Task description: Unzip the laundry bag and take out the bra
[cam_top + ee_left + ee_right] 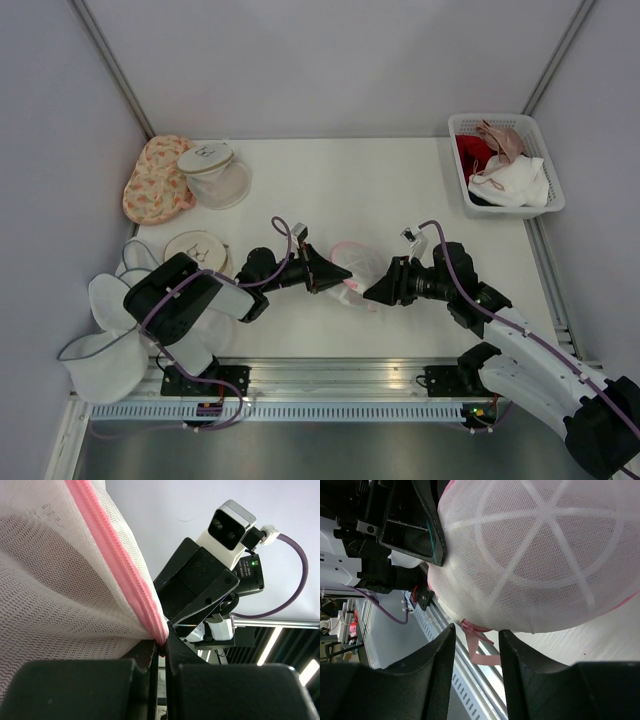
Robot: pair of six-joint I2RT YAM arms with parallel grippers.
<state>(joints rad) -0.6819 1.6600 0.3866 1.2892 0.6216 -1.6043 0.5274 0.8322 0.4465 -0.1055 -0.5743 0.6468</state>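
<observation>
right pincer (476, 639) stands open, jaws either side of the pink pull tab (473, 646), not yet pinching. just past its tips bulges the laundry bag (535, 555); opposite, the left pincer (162, 652) is clamped on the bag's pink zip rim (120, 565). close squarely on the tab, then draw along the zip, left anchoring.

white table (380, 190) enclosed by pale grey walls (330, 60), evenly lit.

Bright even white light, soft faint shadows, top view sharp, wrist close-ups blurred at near edge
</observation>
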